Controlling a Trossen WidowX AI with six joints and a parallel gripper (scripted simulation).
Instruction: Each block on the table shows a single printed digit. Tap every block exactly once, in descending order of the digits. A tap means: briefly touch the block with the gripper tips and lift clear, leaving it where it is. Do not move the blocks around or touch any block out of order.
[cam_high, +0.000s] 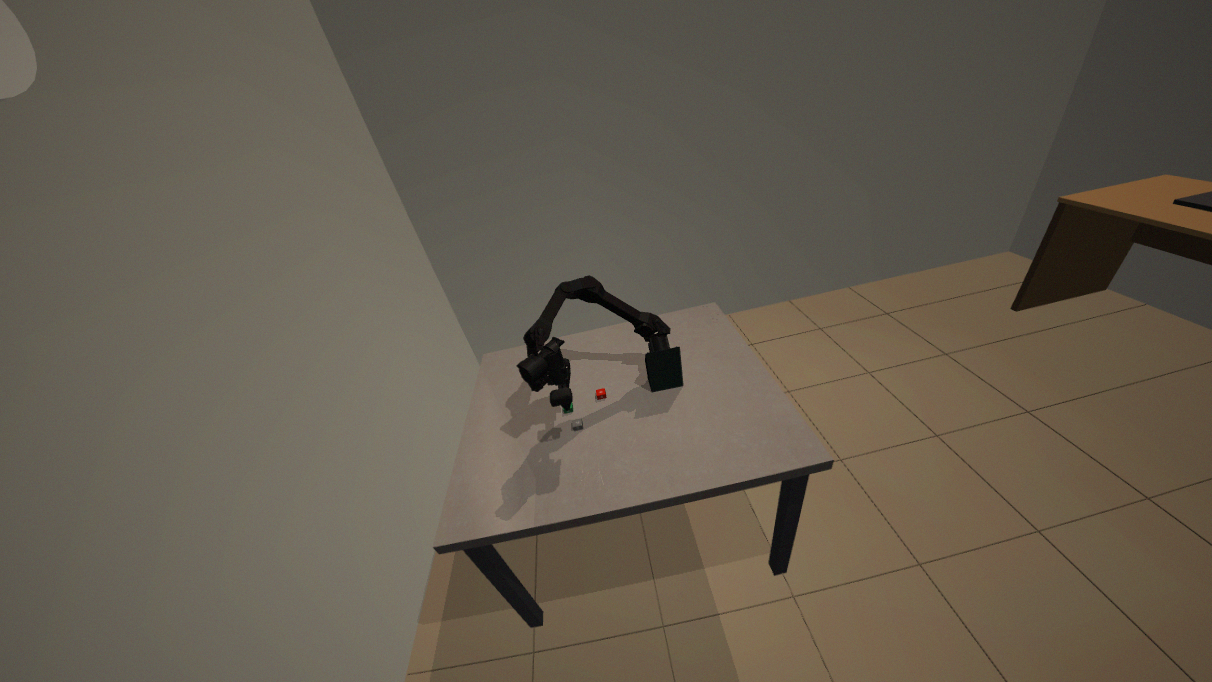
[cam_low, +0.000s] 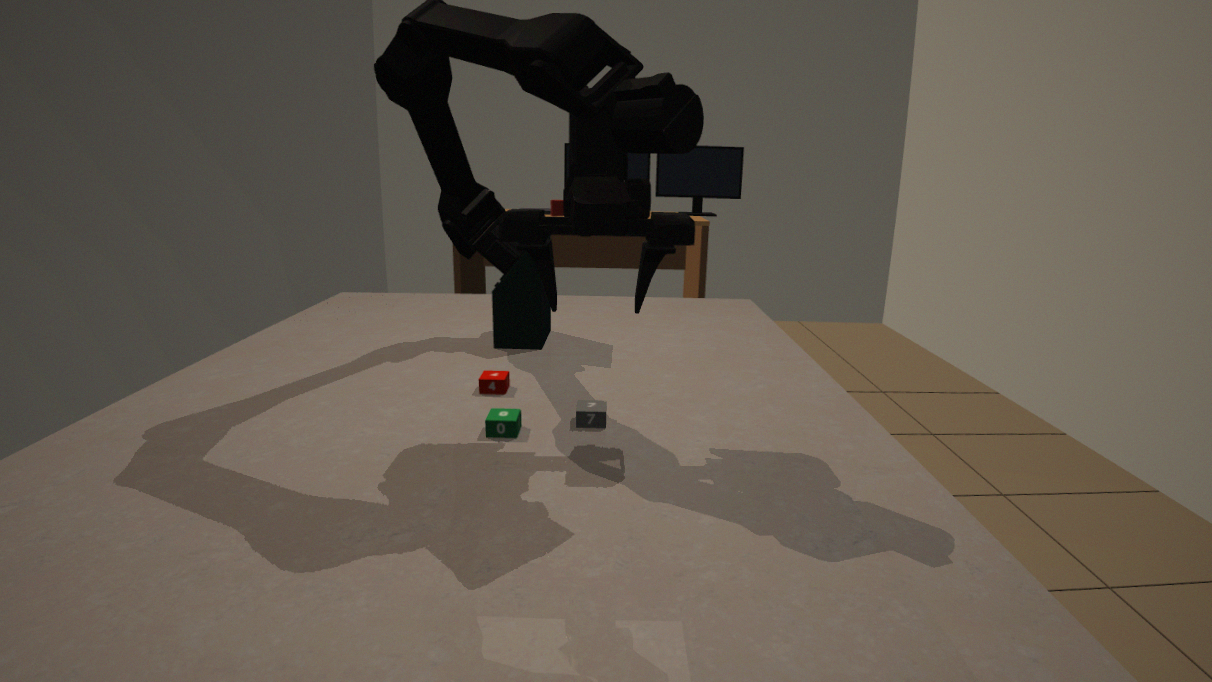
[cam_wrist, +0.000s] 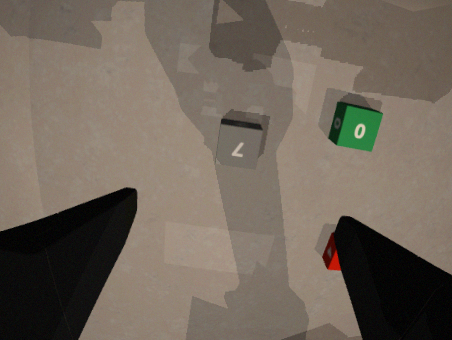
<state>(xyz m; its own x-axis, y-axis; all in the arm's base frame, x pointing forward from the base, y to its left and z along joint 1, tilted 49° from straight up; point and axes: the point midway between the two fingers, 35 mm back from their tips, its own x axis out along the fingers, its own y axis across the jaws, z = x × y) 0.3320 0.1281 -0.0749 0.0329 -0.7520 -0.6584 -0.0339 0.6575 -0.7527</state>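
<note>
A grey block with a 7 (cam_high: 577, 424) (cam_low: 590, 415) (cam_wrist: 238, 146) lies on the table, ahead of the space between the fingers in the wrist view. A green block with a 0 (cam_low: 502, 423) (cam_wrist: 358, 128) lies to its right in the wrist view; in the top view a finger partly hides it. A red block with a 4 (cam_high: 600, 393) (cam_low: 493, 382) (cam_wrist: 332, 254) lies nearest the arm's base, partly hidden behind the right finger in the wrist view. My gripper (cam_low: 596, 312) (cam_wrist: 239, 214) is open and empty, fingers pointing down, well above the table and touching no block.
The table (cam_high: 678, 449) (cam_low: 339, 627) carries the arm's dark base (cam_high: 664, 369) (cam_low: 519, 318) behind the blocks. Shadows of the arm fall across the table around the blocks. A desk (cam_high: 1127, 203) with monitors (cam_low: 700, 172) stands beyond the table.
</note>
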